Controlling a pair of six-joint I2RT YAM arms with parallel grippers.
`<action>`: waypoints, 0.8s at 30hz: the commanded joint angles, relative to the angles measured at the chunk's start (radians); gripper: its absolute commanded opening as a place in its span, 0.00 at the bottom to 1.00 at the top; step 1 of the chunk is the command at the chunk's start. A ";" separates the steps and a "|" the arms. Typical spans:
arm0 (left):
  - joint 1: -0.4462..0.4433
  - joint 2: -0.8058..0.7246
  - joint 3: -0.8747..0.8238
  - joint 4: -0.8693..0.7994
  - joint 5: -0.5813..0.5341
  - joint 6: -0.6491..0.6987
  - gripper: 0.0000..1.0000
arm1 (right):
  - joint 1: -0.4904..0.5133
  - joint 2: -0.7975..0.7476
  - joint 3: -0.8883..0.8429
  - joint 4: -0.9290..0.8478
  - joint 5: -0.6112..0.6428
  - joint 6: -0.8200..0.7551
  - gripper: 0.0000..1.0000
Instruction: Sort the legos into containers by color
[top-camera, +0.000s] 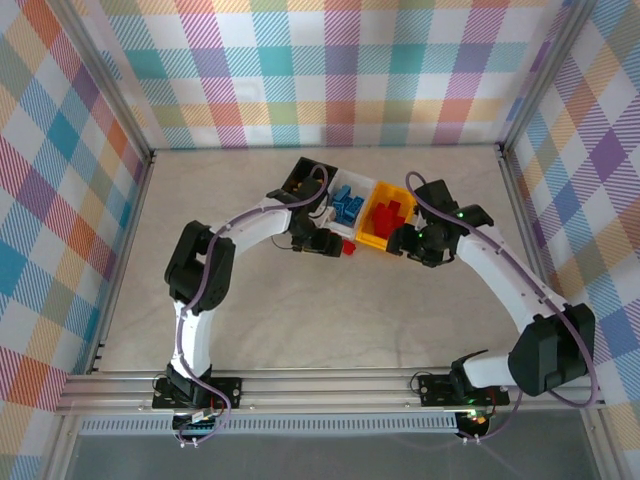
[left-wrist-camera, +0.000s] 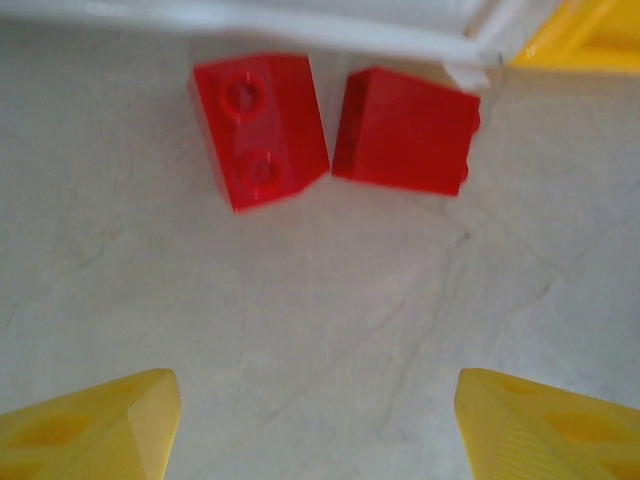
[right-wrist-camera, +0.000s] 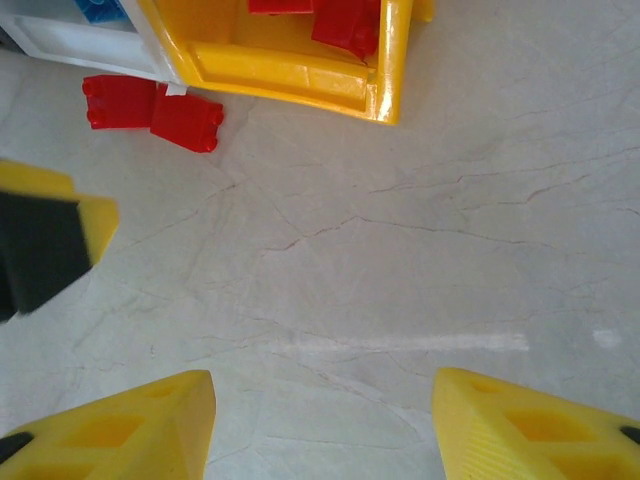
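top view: two red legos (top-camera: 349, 248) lie just outside the yellow bin (top-camera: 375, 238), not yet sorted. left wrist: left gripper (left-wrist-camera: 320, 425) jaws wide, empty, seemingly lined up on them. right wrist: right gripper (right-wrist-camera: 320, 425) gapes, empty, likely giving room.

- A studs-up red lego (left-wrist-camera: 260, 130) and a red lego on its side (left-wrist-camera: 405, 132), lying side by side, are backed closely by the white bin (left-wrist-camera: 300, 20); approach from beyond is blocked by its wall.
- Bare table (left-wrist-camera: 320, 300) is left between them and the parted fingertips of the left gripper (left-wrist-camera: 320, 430); nothing stands in that lane.
- On their right, room is narrowed by a corner of the yellow bin (right-wrist-camera: 290, 75).
- Ahead of the right gripper (right-wrist-camera: 320, 430), jaws apart, open table is found up to the yellow bin's wall; the left side is crowded by a finger (right-wrist-camera: 40, 240) of the left gripper.
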 joint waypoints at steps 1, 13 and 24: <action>-0.007 0.044 0.061 0.018 -0.030 -0.045 0.72 | 0.000 -0.031 -0.001 -0.061 0.009 0.014 0.60; -0.007 0.154 0.188 0.017 -0.072 -0.074 0.60 | 0.000 -0.046 -0.002 -0.086 0.002 -0.002 0.60; -0.006 0.188 0.208 0.001 -0.090 -0.063 0.40 | 0.000 -0.024 0.013 -0.078 -0.023 0.001 0.61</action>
